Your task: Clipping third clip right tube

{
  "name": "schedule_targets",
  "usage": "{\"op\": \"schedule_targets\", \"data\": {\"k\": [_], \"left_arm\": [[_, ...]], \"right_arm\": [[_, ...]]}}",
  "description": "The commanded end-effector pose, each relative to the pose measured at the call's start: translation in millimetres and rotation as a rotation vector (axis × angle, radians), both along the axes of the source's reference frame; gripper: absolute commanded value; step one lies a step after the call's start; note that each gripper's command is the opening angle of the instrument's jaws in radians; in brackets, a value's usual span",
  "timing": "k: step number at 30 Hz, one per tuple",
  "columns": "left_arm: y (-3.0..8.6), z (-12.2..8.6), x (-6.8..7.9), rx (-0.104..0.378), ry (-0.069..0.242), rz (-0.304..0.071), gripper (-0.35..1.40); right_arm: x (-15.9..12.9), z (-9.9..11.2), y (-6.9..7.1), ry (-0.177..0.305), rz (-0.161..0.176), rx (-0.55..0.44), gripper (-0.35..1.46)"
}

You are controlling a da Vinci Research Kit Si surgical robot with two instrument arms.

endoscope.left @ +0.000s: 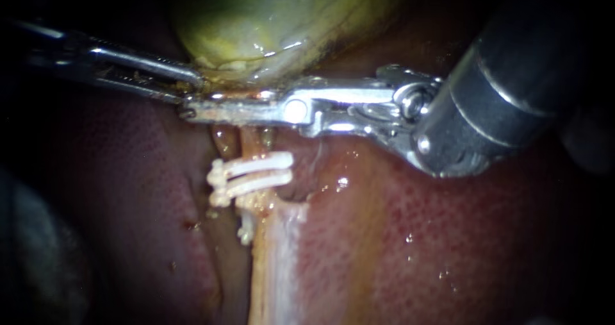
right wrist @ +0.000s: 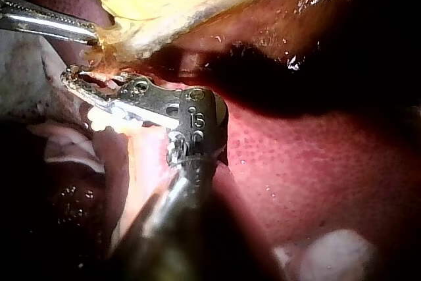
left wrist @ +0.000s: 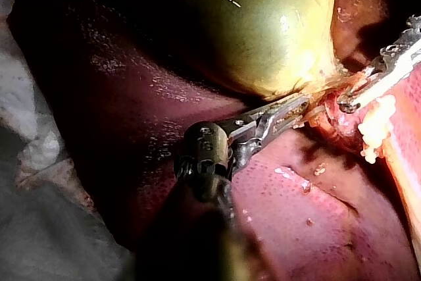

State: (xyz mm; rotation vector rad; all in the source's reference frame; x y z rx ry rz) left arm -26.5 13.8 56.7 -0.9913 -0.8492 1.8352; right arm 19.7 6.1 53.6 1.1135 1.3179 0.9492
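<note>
White plastic: 2 clips (endoscope.left: 253, 174) are being carried on the tube (endoscope.left: 251, 147). Just above them the tube is being clamped by the right instrument (endoscope.left: 187, 112), jaws nearly together. The gallbladder (endoscope.left: 256, 24) is being gripped at its neck by the left instrument (endoscope.left: 194, 85). The 3rd clipping is judged under way. Next, the jaws are to be released squarely.

Small stamped marks (right wrist: 196, 121) on the right instrument (right wrist: 74, 78) only

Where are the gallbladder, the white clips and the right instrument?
gallbladder (endoscope.left: 256, 17): endoscope view, on its yellow-green wall.
white clips (endoscope.left: 259, 165): endoscope view, on the upper clip's bar.
right instrument (endoscope.left: 192, 111): endoscope view, at its tip, above the clips.
</note>
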Motion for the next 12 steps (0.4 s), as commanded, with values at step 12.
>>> {"op": "schedule_targets", "data": {"k": [12], "left_arm": [[0.0,0.1,0.0,0.000,0.001,-0.001,-0.35]], "right_arm": [[0.3,0.1,-0.4,-0.001,-0.008,0.022,-0.35]]}}
